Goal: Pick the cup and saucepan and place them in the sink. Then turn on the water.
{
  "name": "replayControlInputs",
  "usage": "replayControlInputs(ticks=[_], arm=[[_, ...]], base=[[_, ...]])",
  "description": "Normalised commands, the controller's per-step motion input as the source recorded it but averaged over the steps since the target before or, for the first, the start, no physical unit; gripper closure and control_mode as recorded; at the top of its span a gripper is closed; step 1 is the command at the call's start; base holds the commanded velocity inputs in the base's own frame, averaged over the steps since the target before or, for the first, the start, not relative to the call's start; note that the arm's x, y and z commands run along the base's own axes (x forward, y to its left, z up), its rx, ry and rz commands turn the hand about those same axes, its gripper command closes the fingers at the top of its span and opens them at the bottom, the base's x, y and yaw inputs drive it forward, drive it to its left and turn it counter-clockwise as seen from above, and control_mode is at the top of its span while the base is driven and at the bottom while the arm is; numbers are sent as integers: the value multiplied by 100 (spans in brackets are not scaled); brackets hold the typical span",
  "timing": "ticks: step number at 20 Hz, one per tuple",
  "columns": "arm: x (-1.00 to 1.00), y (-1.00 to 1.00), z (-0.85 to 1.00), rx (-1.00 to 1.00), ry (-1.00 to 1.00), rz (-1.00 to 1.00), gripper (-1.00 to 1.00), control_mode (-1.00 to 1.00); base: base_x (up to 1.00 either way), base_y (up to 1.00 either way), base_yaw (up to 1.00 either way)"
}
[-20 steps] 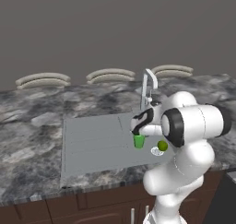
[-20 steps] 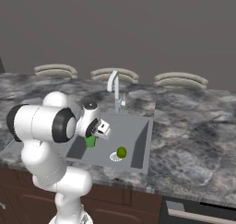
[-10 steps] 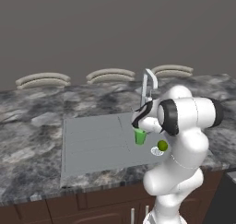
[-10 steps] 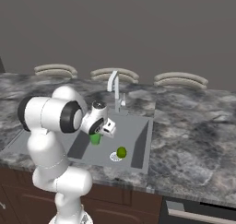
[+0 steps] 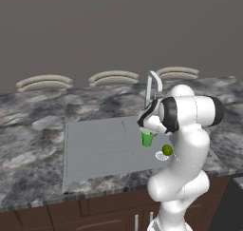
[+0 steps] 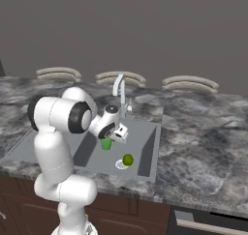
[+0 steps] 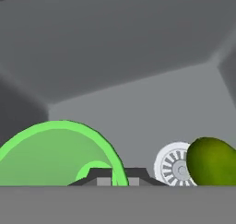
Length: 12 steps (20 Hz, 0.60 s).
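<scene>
The claw (image 5: 146, 131) hangs over the basin half of the sink (image 5: 95, 149), its fingers drawn tight onto the rim of the cup (image 5: 147, 139); the hand view shows the two dark tips astride the bright green rim (image 7: 60, 126), one tip inside the mouth and one outside. The cup hangs directly under the claw, upright with its mouth upward and its narrower base downward, and both base views show it inside the outline of the basin (whether its base touches the basin floor cannot be determined). In the right base view the cup (image 6: 105, 143) sits just below the claw (image 6: 108, 135), toward the basin's left wall, where the drainboard meets the recess. The faucet (image 5: 153, 85) stands at the sink's rear edge, just behind the claw, its spout curving toward the basin. On the basin floor the round drain (image 6: 121, 164) lies toward the front edge, with a small yellow-green ball (image 6: 128, 159) resting against it; in the hand view the ball (image 7: 213, 161) overlaps the right side of the drain (image 7: 173, 165), and both are apart from the cup. The drainboard is the flat grey section occupying the sink's left half, ribbed with faint lines. The marbled worktop (image 5: 33, 125) surrounds the sink on all sides. Three pale curved pieces (image 5: 44, 82) line the worktop's rear edge.
</scene>
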Motion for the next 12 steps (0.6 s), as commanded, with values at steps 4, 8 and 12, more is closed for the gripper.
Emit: replayControlInputs(ticks=[4, 8, 12], arm=[[23, -6, -21, 0, 0, 0, 100, -100], [18, 0, -34, 0, 0, 0, 100, -100], [16, 0, -40, 0, 0, 0, 100, -100]], base=[[0, 0, 0], [0, 0, 0], [0, 0, 0]])
